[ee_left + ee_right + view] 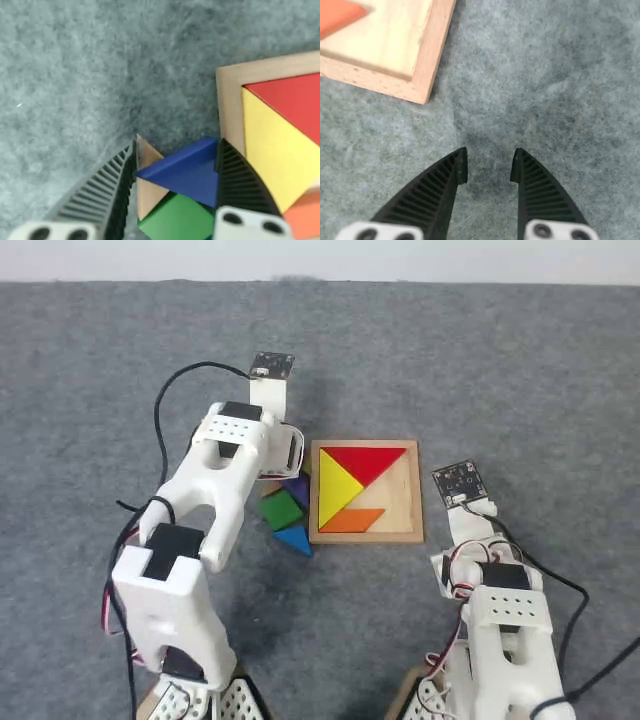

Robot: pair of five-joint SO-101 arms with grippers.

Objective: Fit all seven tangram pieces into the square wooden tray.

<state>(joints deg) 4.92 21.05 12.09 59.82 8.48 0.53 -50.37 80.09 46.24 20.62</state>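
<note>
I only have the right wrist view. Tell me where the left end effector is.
Observer: The left end effector is open, straddling a dark blue piece just outside the tray.
Operator: List what's in the tray besides the orange bit I see.
Observer: A red piece and a yellow piece lie next to the orange piece.
Operator: Name what is outside.
Observer: A green piece and a lighter blue triangle lie between the tray and the left arm, by the dark blue one.
</note>
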